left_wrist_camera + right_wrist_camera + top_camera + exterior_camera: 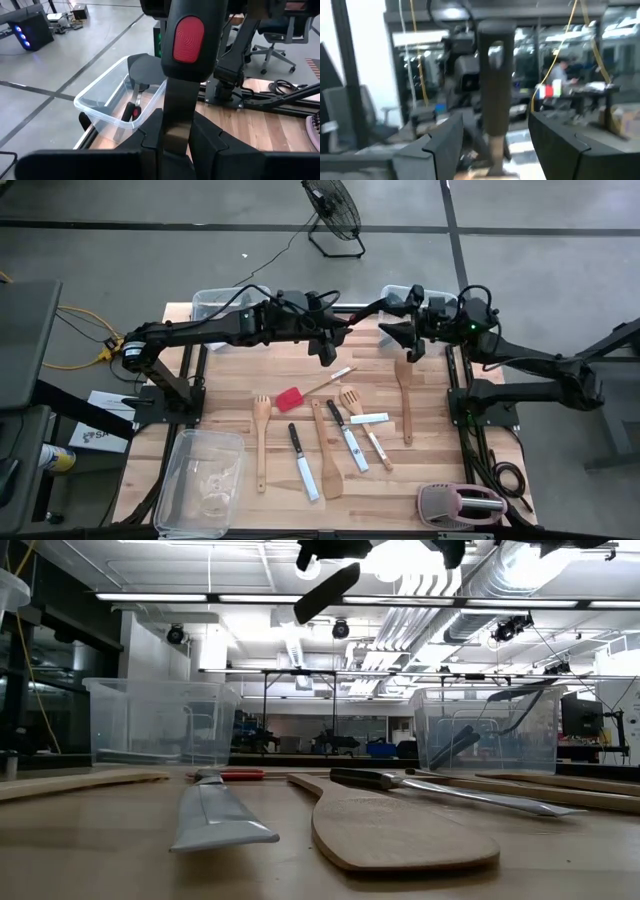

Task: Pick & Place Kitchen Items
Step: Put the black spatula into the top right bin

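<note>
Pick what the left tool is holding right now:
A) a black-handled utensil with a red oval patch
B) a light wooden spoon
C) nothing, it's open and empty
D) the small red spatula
A: in the left wrist view the left tool is clamped on the black-handled utensil with a red oval patch, while the small red spatula lies on the table.

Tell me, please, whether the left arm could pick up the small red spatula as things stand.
Probably not yet: the left pincer is shut on a black-handled utensil, though the red spatula lies uncovered nearby; the right pincer hovers alongside.
</note>
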### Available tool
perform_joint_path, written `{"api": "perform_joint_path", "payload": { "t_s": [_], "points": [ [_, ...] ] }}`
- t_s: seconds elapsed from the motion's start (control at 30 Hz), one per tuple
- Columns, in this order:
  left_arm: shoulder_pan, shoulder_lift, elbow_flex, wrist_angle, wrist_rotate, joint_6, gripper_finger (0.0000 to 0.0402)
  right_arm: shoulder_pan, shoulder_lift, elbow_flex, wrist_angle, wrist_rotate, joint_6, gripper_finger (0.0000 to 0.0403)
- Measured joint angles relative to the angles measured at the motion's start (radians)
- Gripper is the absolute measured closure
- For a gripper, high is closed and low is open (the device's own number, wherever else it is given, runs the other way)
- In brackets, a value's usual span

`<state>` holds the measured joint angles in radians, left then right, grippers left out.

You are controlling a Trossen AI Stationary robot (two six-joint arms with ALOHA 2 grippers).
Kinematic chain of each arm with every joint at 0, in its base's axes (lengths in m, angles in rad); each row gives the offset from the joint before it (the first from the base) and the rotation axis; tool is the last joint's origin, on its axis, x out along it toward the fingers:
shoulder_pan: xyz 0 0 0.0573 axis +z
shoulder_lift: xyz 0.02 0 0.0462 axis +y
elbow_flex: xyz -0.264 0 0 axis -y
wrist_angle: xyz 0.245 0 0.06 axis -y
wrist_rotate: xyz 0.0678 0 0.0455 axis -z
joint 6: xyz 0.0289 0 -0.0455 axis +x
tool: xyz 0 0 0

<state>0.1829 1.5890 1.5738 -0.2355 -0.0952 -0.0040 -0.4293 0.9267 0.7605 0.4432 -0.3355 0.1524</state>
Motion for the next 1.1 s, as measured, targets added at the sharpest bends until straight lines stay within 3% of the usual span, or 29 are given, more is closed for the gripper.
{"api": "perform_joint_path", "payload": {
  "t_s": [0.47,0.73,0.83,1.1],
  "points": [
    [0.0,0.0,0.0,-0.002,0.054,0.0,0.0343,0.053,0.171,0.0,0.332,0.02,0.009,0.0185],
    [0.0,0.0,0.0,-0.002,0.09,-0.001,0.0343,0.069,0.185,0.0,0.363,0.023,-0.025,0.0189],
    [0.0,0.0,0.0,-0.002,0.115,-0.001,0.0343,0.069,0.185,0.0,0.393,0.025,-0.026,0.021],
    [0.0,0.0,0.0,-0.003,0.127,-0.01,0.0343,0.069,0.185,0.0,0.407,0.015,-0.023,0.0312]
  ]
}}
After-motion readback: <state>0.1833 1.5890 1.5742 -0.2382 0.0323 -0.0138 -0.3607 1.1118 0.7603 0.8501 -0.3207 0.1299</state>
